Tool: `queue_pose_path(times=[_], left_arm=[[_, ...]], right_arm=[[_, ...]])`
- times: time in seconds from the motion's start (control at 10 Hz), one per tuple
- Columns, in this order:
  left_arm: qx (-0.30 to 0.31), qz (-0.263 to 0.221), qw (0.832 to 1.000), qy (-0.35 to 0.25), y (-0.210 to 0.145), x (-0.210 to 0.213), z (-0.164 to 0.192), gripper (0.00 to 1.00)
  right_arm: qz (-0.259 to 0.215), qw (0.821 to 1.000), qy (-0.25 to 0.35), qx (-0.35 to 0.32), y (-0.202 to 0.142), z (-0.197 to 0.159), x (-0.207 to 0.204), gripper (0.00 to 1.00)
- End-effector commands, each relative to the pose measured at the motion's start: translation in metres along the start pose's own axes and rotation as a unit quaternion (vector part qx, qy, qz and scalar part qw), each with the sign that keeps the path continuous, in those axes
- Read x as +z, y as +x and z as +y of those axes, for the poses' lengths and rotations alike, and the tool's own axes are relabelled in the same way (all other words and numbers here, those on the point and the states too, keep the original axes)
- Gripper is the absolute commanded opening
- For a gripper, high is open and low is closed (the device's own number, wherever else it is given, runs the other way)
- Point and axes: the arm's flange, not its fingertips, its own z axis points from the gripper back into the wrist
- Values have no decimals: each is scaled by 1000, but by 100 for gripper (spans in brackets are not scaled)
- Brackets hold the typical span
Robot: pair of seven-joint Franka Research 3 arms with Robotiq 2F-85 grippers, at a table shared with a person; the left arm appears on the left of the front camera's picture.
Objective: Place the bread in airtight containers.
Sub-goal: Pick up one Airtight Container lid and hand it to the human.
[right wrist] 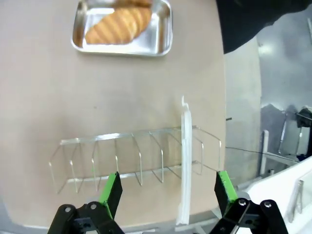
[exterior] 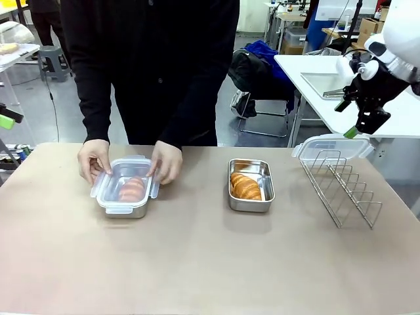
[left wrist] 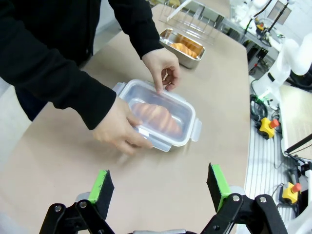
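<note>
One croissant [exterior: 131,189] already lies in the tin [exterior: 125,209] under a clear lid [left wrist: 158,114], which the person's hands [exterior: 94,159] press down at both ends, presumably to snap the clips. That tin sits ahead of my left gripper [left wrist: 158,187], whose fingers are spread wide and hold nothing. The other croissant [right wrist: 118,25] rests in the open tin [right wrist: 161,29], well beyond my right gripper [right wrist: 168,191], also spread and empty. Between those fingers stands the spare lid [right wrist: 185,161], slotted upright in the wire rack [right wrist: 97,151] (handy for pinching its edge). I judge that lid comes next.
</note>
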Motion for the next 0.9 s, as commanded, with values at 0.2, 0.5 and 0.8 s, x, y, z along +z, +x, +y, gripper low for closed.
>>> queue_pose_path(times=[0.2, 0.5, 0.8], left_arm=[[-5, 4, 1000, 1, 1, 0, -2, 100], [-5, 4, 1000, 1, 1, 0, -2, 100], [-5, 4, 1000, 1, 1, 0, -2, 100]], right_arm=[[36, 998, -5, 50, -6, -6, -27, 100], [62, 997, -6, 49, -12, -10, -58, 100], [74, 995, -36, 49, -15, -11, -73, 100]])
